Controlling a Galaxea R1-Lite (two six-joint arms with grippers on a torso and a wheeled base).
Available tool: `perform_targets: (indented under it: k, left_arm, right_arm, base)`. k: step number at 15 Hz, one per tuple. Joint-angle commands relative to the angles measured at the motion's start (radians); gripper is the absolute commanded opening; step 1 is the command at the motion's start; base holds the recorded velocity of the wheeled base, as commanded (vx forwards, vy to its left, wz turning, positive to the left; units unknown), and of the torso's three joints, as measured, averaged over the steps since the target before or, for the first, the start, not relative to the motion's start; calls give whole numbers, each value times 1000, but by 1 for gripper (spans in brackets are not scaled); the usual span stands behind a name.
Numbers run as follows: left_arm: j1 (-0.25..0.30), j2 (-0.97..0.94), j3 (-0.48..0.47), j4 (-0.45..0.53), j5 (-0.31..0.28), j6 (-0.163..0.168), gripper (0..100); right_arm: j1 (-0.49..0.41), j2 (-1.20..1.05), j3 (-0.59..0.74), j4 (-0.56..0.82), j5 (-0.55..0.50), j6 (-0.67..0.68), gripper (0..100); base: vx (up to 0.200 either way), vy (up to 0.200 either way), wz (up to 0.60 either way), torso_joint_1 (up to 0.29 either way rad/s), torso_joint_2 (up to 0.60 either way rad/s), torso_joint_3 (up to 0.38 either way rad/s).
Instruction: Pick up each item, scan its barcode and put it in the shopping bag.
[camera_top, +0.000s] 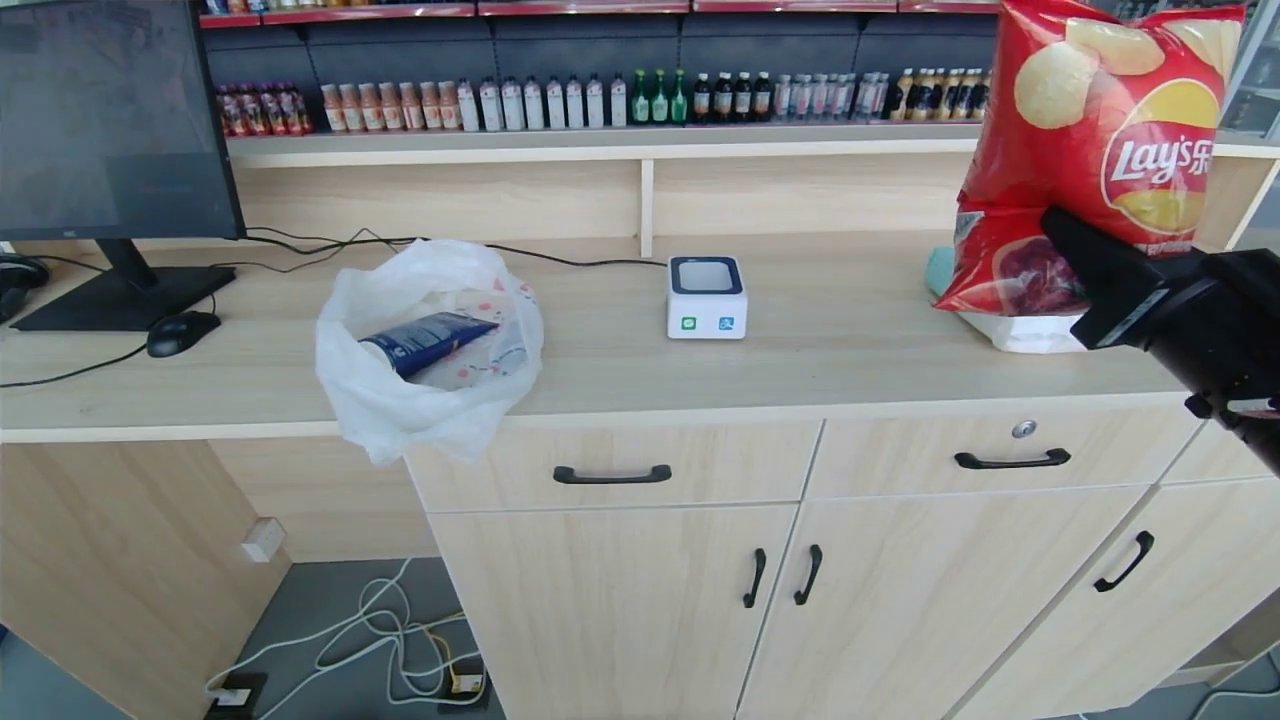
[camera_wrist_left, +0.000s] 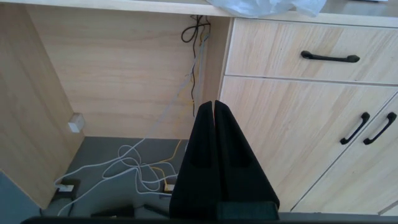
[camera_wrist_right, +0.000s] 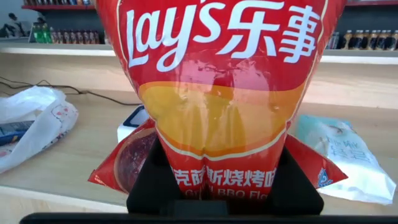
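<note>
My right gripper is shut on a red chip bag, holding it upright above the counter's right end; in the right wrist view the chip bag rises from between the black fingers. A white barcode scanner stands mid-counter. The white shopping bag lies open at the counter's left front edge with a blue tube inside. My left gripper hangs shut at about counter height, in front of the cabinet fronts, holding nothing.
A white and pale teal packet lies on the counter under the chip bag. A monitor and mouse occupy the counter's left end. Cables trail on the floor. Bottles line the back shelf.
</note>
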Motion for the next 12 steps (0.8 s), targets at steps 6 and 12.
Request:
perform_targets:
  k: [6, 12]
  left_arm:
    - [0, 0, 0, 0, 1, -2, 0]
    - [0, 0, 0, 0, 0, -1, 0]
  right_arm:
    - [1, -16, 46, -6, 2, 10, 0]
    - [2, 3, 44, -8, 1, 10, 0]
  base:
    - [0, 100, 0, 7, 2, 0]
    - [0, 200, 0, 3, 4, 1]
